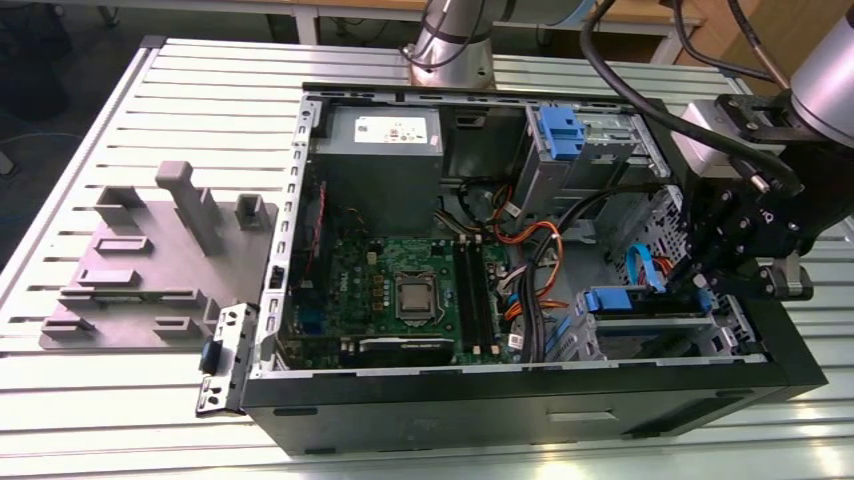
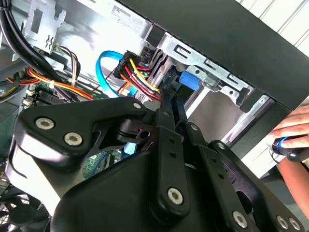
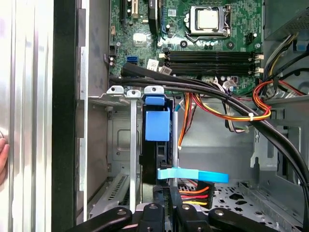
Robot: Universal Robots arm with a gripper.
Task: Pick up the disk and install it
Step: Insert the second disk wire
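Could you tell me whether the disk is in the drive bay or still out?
In: the disk stands on edge in the metal drive bay, at the hand.

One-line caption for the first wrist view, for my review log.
End effector poised at the drive cage, where the blue-framed disk sits slotted beside the motherboard.

disk (image 3: pixel 157 126) | blue carrier end showing | seated on edge in metal drive bay

Robotics lab, slatted aluminium bench (image 1: pixel 160 90), opened computer case (image 1: pixel 534 390)
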